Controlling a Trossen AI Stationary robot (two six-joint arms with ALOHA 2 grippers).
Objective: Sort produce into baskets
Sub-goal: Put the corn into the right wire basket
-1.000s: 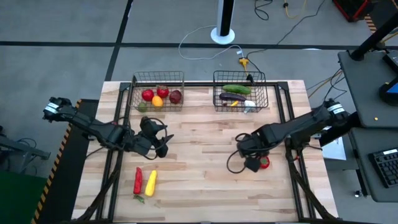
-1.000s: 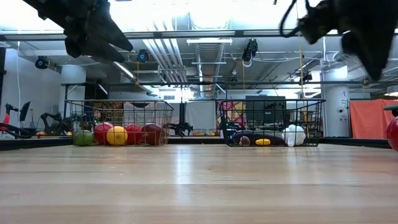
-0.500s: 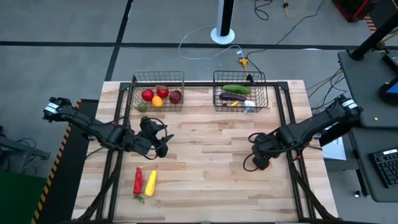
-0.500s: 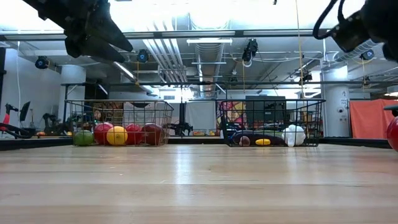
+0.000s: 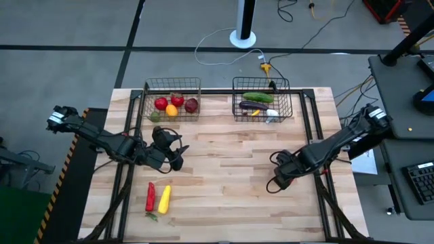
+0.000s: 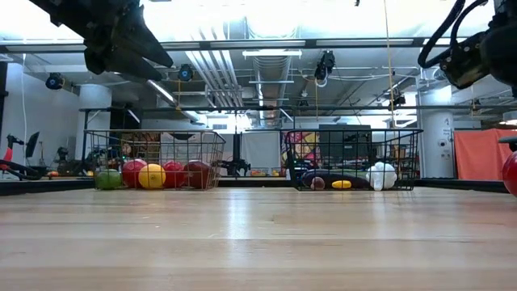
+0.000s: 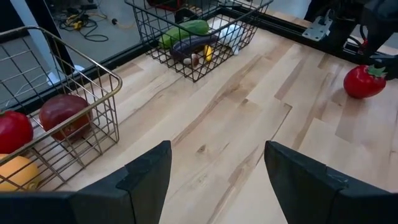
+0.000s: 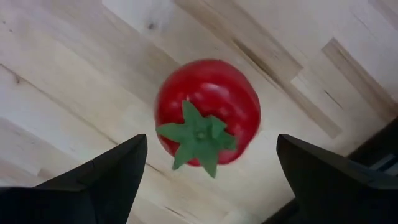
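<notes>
Right gripper (image 8: 205, 180) hangs over the tomato (image 8: 207, 112) on the desk (image 5: 224, 196), fingers spread wide and empty, so I'd say a pickup: drop, clench, carry to a basket (image 5: 172, 102).

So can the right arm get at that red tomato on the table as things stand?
Probably yes. The right pincer is open directly over the tomato, which lies alone on bare wood with nothing between the fingers and it.
</notes>
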